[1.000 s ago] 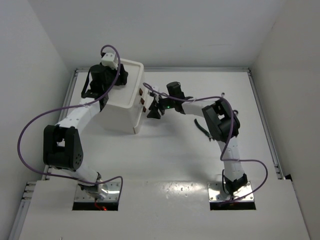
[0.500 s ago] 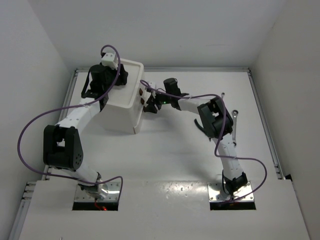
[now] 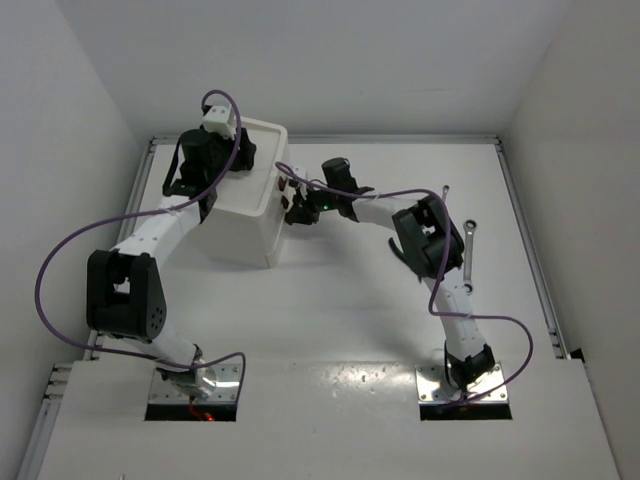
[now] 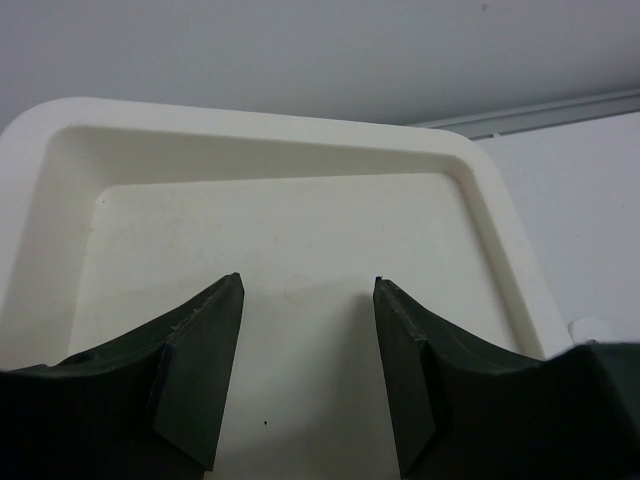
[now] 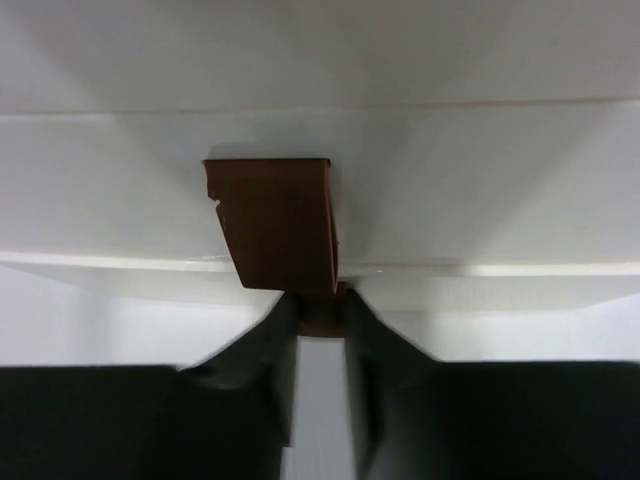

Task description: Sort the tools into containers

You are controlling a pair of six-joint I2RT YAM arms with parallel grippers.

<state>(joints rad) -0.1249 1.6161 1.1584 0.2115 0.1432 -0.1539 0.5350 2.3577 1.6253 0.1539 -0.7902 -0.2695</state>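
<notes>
Wrenches (image 3: 470, 243) lie on the table (image 3: 350, 300) beyond my right arm, well apart from the white drawer box (image 3: 245, 225). My right gripper (image 5: 321, 306) is pinching a dark brown drawer knob (image 5: 323, 318) on its front; my left gripper (image 4: 307, 285) hangs spread over the recessed tray top (image 4: 250, 140)
</notes>
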